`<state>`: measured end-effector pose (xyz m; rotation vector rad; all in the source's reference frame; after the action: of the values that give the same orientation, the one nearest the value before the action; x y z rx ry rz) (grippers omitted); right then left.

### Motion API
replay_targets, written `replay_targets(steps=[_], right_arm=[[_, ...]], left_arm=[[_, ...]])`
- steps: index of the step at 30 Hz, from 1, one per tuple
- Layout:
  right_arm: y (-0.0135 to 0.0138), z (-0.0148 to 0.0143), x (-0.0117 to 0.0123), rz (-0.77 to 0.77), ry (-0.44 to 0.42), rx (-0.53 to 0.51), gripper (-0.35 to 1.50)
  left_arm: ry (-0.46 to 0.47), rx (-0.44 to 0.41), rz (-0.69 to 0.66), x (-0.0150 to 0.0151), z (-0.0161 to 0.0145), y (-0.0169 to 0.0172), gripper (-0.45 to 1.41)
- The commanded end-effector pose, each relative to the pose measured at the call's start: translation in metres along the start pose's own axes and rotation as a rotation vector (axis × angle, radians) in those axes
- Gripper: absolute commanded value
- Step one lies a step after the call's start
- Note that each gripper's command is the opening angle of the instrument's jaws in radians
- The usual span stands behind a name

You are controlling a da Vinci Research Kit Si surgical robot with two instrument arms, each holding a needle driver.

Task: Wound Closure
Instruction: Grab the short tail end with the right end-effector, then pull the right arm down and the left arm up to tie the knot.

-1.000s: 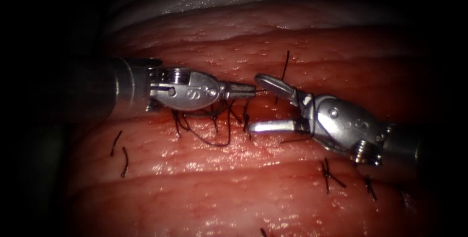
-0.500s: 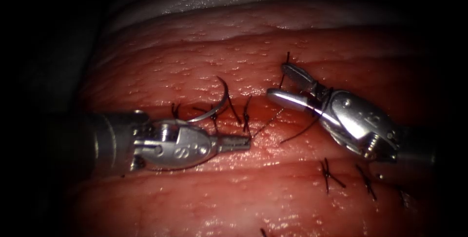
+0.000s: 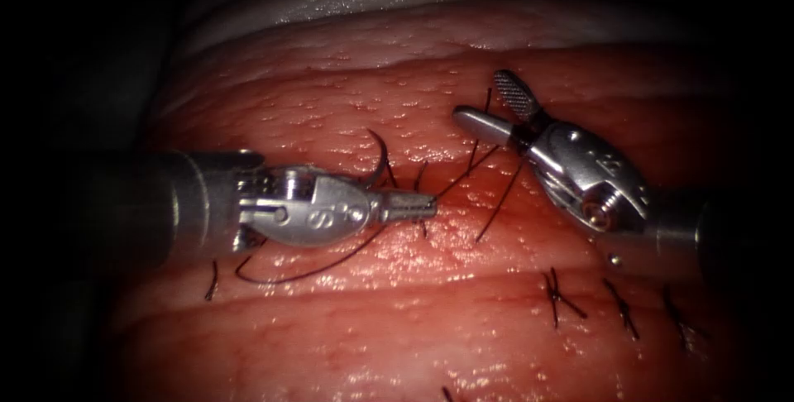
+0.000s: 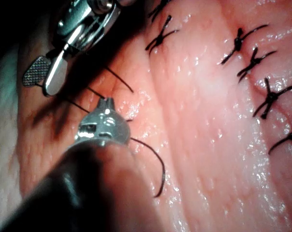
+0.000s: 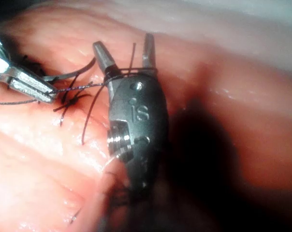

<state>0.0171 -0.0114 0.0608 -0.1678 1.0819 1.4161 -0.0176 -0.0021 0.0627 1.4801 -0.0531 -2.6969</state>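
My left tool (image 3: 420,202) comes in from the left with its jaws shut on the thread (image 3: 463,172). The thread runs taut up and right to my right tool (image 3: 484,98), and a strand is looped round the base of that tool's jaws. The right tool's jaws stand open with nothing between them. The curved needle (image 3: 381,156) rests on the tissue (image 3: 397,79) just behind the left tool's jaws, held by neither tool, and its lower part is hidden. The right wrist view shows the open right tool (image 5: 124,48), the looped thread (image 5: 88,86) and the left tool (image 5: 32,87).
Slack thread (image 3: 314,268) curves under the left tool. Tied stitches (image 3: 561,296) with short cut ends sit along the cut at the lower right, and more stitches (image 3: 418,180) lie by the left tool's tip. Several stitches (image 4: 239,43) cross the cut in the left wrist view.
The left tool dropped, then rose a little, drawing the thread taut. The right tool lifted up and right and turned, its jaws still open. The needle came into view behind the left tool.
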Motion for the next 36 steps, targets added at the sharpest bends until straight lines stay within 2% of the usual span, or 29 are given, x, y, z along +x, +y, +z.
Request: replay_targets(steps=[1,3,7,8,9,11,16,21,25,26,30,34,36], right_arm=[[-0.0001,0.0011,-0.0011,0.01,-0.021,-0.027,1.3],[-0.0002,0.0016,-0.0019,0.038,-0.063,-0.021,1.26],[-0.0004,0.002,-0.0024,0.036,-0.079,-0.012,1.25],[-0.0007,0.002,-0.0025,0.035,-0.084,-0.009,1.03],[-0.0008,0.002,-0.0025,0.035,-0.085,0.002,0.64],[-0.001,0.002,-0.0023,0.043,-0.089,0.032,-0.35],[-0.0026,0.0014,-0.0021,0.06,-0.051,0.057,-0.35],[-0.0042,-0.0008,-0.0016,-0.014,-0.001,0.054,-0.35],[-0.0045,-0.0021,-0.0017,-0.044,0.036,0.036,-0.35],[-0.0045,-0.0027,-0.0022,-0.049,0.034,0.038,-0.35],[-0.0046,-0.0035,-0.0034,-0.065,0.011,0.039,-0.35],[-0.0051,-0.0052,-0.0074,-0.103,-0.015,0.041,-0.35],[-0.0052,-0.0057,-0.0084,-0.113,-0.02,0.038,-0.35]], left_arm=[[0.002,-0.001,0.0,-0.0003,0.0008,-0.0002,-0.45],[0.002,-0.001,0.001,-0.0006,0.0008,-0.0003,-0.45],[0.002,-0.001,0.001,-0.0006,0.0008,-0.0003,-0.45],[0.003,-0.002,0.0,-0.0006,0.0008,-0.0004,-0.45],[0.001,-0.001,0.0,-0.0007,0.0008,-0.0004,-0.45],[0.001,-0.002,-0.001,-0.0007,0.0007,-0.0005,-0.45],[-0.002,-0.002,-0.019,-0.0013,0.0007,-0.0014,-0.45],[-0.02,0.003,-0.069,-0.0034,0.0008,-0.0037,-0.45],[-0.05,0.009,-0.106,-0.0059,0.001,-0.0073,-0.45],[-0.06,0.014,-0.123,-0.007,0.0012,-0.0088,-0.45],[-0.061,0.023,-0.136,-0.0082,0.0017,-0.0105,-0.45],[-0.069,0.034,-0.155,-0.0091,0.0035,-0.0128,-0.45],[-0.075,0.039,-0.165,-0.009,0.004,-0.0137,-0.45]])
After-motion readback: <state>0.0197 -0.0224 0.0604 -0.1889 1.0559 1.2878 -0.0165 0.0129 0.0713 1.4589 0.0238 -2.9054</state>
